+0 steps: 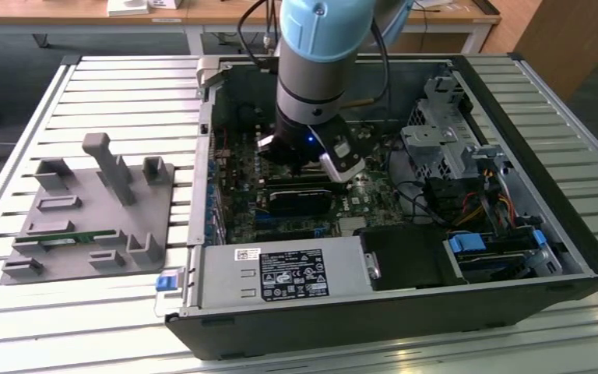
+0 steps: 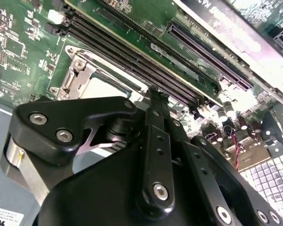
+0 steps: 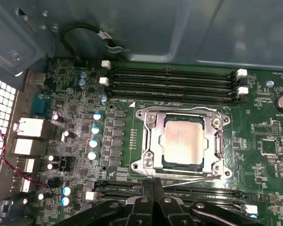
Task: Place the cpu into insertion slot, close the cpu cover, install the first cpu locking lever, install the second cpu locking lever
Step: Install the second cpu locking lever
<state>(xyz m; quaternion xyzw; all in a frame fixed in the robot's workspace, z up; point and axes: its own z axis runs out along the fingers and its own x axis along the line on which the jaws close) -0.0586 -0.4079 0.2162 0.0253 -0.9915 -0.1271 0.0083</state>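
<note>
Fingers (image 3: 153, 186) pressed together, holding nothing, tips just beside the thin wire lever (image 3: 188, 178) along the socket's edge. The cpu (image 3: 183, 141) (dull silvery square) sits in the insertion slot (image 3: 151, 162), the shiny metal cpu cover (image 3: 153, 136) closed around it. Long black memory slots (image 3: 170, 80) flank both sides.

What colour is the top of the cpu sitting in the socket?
Dull silvery-grey with a faint warm tint, framed by the cpu cover. The cpu shows best in the first wrist view.
</note>
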